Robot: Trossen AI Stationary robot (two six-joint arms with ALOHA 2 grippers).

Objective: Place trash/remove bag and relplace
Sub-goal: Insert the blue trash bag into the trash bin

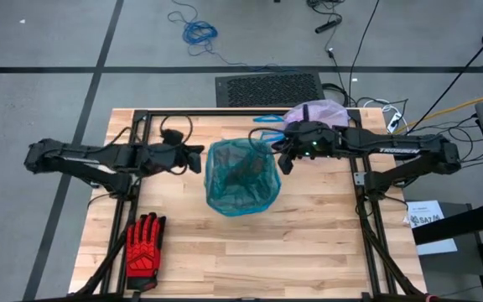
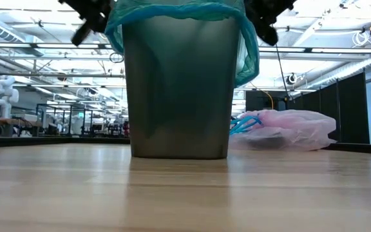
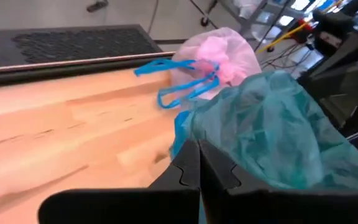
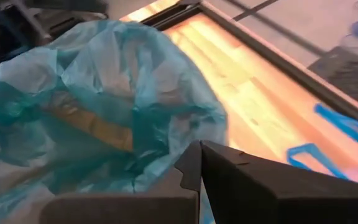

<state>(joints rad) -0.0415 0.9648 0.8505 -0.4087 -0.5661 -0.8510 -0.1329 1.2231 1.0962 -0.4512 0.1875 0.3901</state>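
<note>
A red glove lies at the near left of the wooden surface. At the middle stands a bin lined with a teal bag. The left gripper, clenched on nothing visible, sits just beside the bin's left rim. The right gripper, likewise clenched and empty, is at the right rim. Farther back on the right, the pink bag lies bunched on the surface, blue drawstrings trailing.

Even bright overhead light; soft shadows; wrist views blurred; low view ceiling lights glaring.
</note>
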